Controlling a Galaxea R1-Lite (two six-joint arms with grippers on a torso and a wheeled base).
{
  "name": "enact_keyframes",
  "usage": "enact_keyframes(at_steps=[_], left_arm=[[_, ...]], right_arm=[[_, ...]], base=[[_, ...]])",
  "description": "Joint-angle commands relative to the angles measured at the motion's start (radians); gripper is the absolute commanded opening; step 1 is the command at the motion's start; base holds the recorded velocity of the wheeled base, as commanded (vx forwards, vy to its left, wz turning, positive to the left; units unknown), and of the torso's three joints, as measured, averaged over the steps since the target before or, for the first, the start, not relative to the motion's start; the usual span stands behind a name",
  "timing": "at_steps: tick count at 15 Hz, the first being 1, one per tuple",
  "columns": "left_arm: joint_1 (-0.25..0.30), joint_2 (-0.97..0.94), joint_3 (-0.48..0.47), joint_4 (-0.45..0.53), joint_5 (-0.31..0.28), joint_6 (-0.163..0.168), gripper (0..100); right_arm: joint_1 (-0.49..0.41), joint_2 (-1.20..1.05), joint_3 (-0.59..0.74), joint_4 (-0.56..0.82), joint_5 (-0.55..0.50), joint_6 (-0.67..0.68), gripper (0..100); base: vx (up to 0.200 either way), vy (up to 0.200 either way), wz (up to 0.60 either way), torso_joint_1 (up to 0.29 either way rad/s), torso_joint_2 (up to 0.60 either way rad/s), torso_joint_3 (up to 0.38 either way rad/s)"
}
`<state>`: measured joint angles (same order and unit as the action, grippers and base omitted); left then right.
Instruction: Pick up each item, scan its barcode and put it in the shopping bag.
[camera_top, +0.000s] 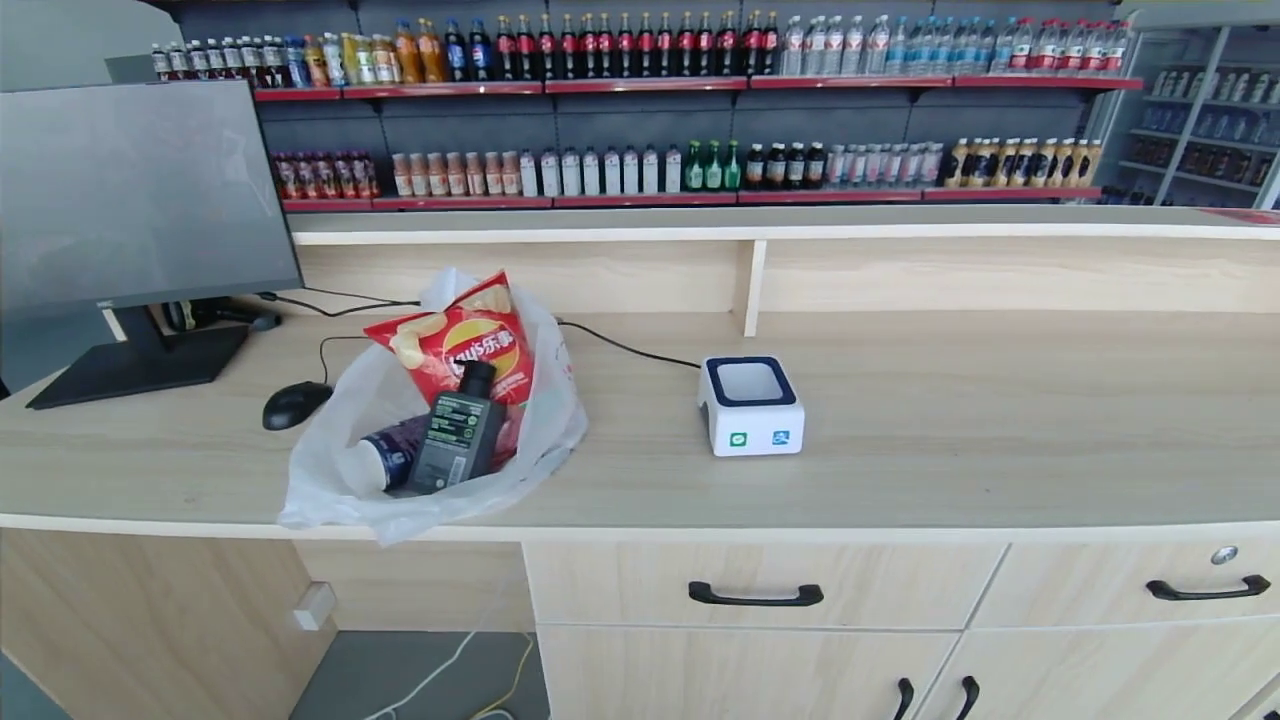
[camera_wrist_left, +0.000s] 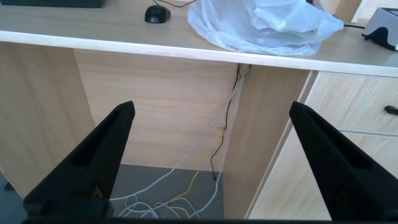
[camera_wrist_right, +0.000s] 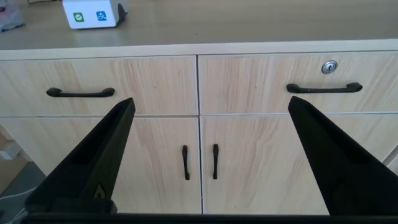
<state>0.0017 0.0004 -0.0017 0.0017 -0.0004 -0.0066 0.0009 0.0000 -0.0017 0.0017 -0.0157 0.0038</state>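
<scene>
The left end effector (camera_wrist_left: 208, 165), spread apart, is pointing toward the counter; the right end effector (camera_wrist_right: 205, 165), likewise apart, is facing the drawers (camera_wrist_right: 249, 81). The shopping bag (camera_top: 325, 480) is lying on the tabletop, holding 1 chip bag (camera_top: 470, 340) and 2 bottles.

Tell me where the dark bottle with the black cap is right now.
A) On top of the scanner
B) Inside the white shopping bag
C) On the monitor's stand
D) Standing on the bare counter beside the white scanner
B: the dark bottle lies within the open shopping bag, in front of the red chips bag, apart from the scanner.
</scene>
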Motion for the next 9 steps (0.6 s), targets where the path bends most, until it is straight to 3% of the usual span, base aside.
enact_keyframes(at_steps=[1,8,9], left_arm=[[-0.002,0.0,0.0,0.0,0.0,0.002,100],[-0.002,0.0,0.0,0.001,0.0,-0.001,100],[0.0,0.0,0.0,0.0,0.0,-0.001,100]], right_arm=[[-0.001,0.002,0.0,0.0,0.0,-0.001,100],[-0.001,0.002,0.0,0.0,0.0,-0.004,100],[-0.001,0.002,0.0,0.0,0.002,-0.007,100]], base=[[0.0,0.0,0.0,0.0,0.0,0.0],[-0.2,0.0,0.0,0.004,0.0,0.0],[0.0,0.0,0.0,0.0,0.0,0.0]])
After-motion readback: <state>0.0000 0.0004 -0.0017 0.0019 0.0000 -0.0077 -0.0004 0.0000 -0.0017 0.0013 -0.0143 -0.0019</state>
